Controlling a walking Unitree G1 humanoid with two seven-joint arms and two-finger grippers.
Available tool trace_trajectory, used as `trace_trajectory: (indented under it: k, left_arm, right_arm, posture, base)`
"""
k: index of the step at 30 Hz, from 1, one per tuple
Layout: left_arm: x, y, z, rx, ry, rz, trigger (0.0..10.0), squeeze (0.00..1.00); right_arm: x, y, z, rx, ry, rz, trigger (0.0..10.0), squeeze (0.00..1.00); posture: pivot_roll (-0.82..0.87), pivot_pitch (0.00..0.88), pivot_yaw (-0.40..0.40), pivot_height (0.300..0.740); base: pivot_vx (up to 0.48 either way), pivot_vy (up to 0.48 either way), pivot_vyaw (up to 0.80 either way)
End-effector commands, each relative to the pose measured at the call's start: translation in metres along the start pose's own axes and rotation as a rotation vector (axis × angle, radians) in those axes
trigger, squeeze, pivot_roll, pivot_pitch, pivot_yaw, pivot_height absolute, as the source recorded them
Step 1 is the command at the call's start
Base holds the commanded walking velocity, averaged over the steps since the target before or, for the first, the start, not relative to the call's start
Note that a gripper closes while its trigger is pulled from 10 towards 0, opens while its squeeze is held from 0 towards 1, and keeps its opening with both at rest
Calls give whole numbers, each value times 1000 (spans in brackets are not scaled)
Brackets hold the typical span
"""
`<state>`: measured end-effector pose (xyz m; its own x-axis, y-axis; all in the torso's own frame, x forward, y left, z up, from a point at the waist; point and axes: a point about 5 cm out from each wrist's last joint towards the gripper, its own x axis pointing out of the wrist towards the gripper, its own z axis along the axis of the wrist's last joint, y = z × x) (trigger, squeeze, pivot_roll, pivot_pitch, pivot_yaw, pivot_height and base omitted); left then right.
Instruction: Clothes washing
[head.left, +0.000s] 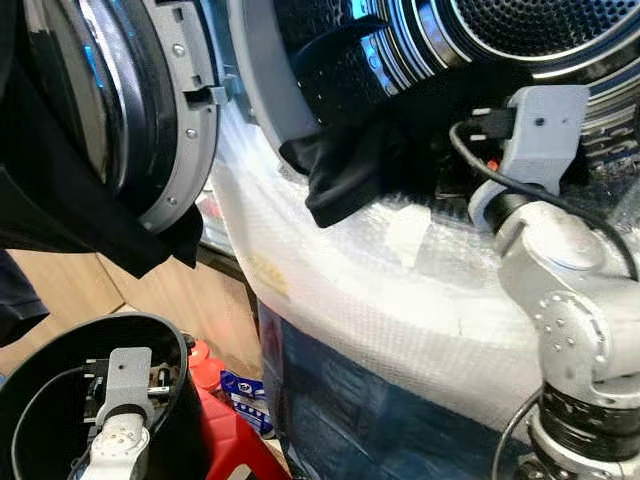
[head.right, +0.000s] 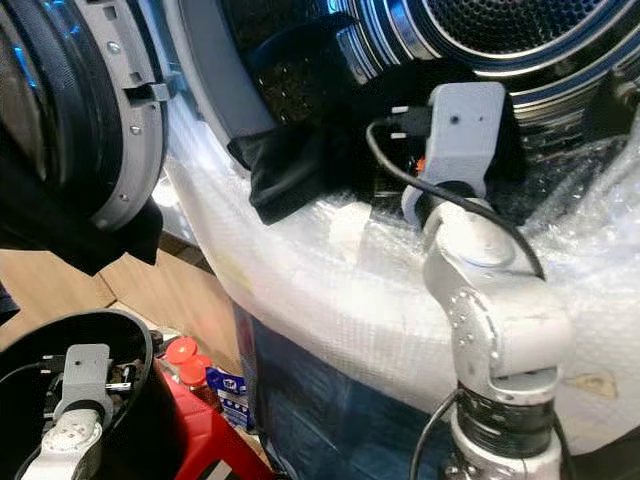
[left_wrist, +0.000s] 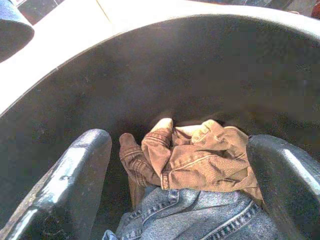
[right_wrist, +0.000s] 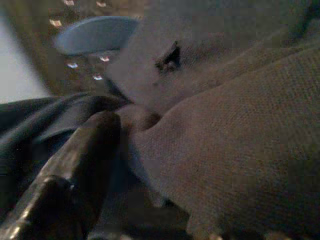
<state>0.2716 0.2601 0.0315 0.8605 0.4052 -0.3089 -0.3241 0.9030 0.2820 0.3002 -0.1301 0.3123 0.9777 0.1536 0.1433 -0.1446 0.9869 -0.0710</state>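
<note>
The right arm reaches up and forward into the mouth of the front-loading washing machine, whose front is wrapped in bubble wrap. Its wrist housing sits at the drum opening, and the right claw is buried among laundry inside. In the right wrist view one black finger lies against a coarse brown-grey fabric, with a dark cloth beside it; the other finger is hidden by the fabric, so whether the claw is apart or clamped on anything cannot be told. Perforated drum wall shows above.

A black garment hangs out over the lower lip of the door opening, draping down onto the bubble wrap. The round machine door stands swung open to the left, and another dark cloth hangs over its lower edge.

The left arm reaches down into a black round laundry basket on the floor at lower left. The left claw has its two fingers spread wide apart, touching nothing. Between and just beyond them, at the bottom of the basket, lies a crumpled tan corduroy garment, resting partly on top of a piece of blue denim.

Beside the basket, close to the machine's base, stand red-capped bottles and a red container on the wooden floor.
</note>
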Motion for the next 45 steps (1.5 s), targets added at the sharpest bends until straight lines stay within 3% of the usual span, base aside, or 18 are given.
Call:
trace_trajectory:
  k: [1,3,4,7,10,11,12,15,18,25,27,30,34,37,42,45]
  left_arm:
    - [0,4,-5,16,25,6,10000,0]
    - [0,4,-4,15,25,6,10000,0]
    - [1,3,-4,15,24,5,10000,0]
    - [2,3,-2,9,18,9,10000,0]
    - [2,3,-2,7,17,10,10000,0]
    - [2,3,-2,6,17,11,10000,0]
    - [1,3,-3,5,19,12,10000,0]
    - [0,3,-5,5,24,13,10000,0]
    - [-1,2,-6,4,29,9,10000,0]
    - [0,-2,-6,2,28,-1,10000,0]
    - [0,-1,-6,2,29,-2,10000,0]
    - [-1,0,-8,5,33,-1,10000,0]
    - [-1,2,-9,6,35,3,10000,0]
    - [-1,2,-10,11,36,0,10000,0]
    - [-1,0,-9,16,31,-11,10000,0]
    - [-1,0,-8,19,29,-16,10000,0]
  right_arm:
    - [-5,11,19,32,-160,76,10000,0]
    - [-12,9,56,129,-411,69,10000,0]
    - [-17,10,70,157,-488,94,10000,0]
    - [-24,14,81,222,-553,134,10000,0]
    - [-25,15,81,223,-552,152,10000,0]
    - [-24,19,75,196,-499,190,10000,0]
    - [-25,29,54,53,-353,294,10000,0]
    - [-29,32,28,-190,-207,371,10000,0]
    - [-38,26,20,-237,-181,413,10000,0]
    - [-64,21,44,-116,-372,549,10000,0]
    - [-67,20,44,-102,-372,564,10000,0]
    - [-76,14,24,-9,-283,602,10000,0]
    - [-85,15,3,34,-211,655,10000,0]
    - [-89,16,-19,132,-127,635,10000,0]
    - [-104,22,-44,309,-31,671,10000,0]
    - [-111,21,-56,515,-40,652,10000,0]
  posture:
    - [130,7,68,740]
    - [127,8,69,740]
    - [128,6,68,740]
    - [135,4,63,740]
    - [137,3,62,740]
    - [137,4,62,740]
    - [136,3,60,740]
    - [132,0,57,740]
    - [130,0,53,740]
    - [126,0,48,740]
    - [126,0,48,740]
    - [131,0,38,740]
    - [134,0,35,740]
    - [127,0,36,740]
    - [122,0,31,740]
    - [123,0,33,740]
  base:
    - [0,0,0]
    - [0,0,0]
    - [0,0,0]
    - [0,0,0]
    - [0,0,0]
    - [0,0,0]
    - [0,0,0]
    - [0,0,0]
    - [0,0,0]
    - [0,0,0]
    - [0,0,0]
    - [0,0,0]
    - [0,0,0]
    - [0,0,0]
    - [0,0,0]
    - [0,0,0]
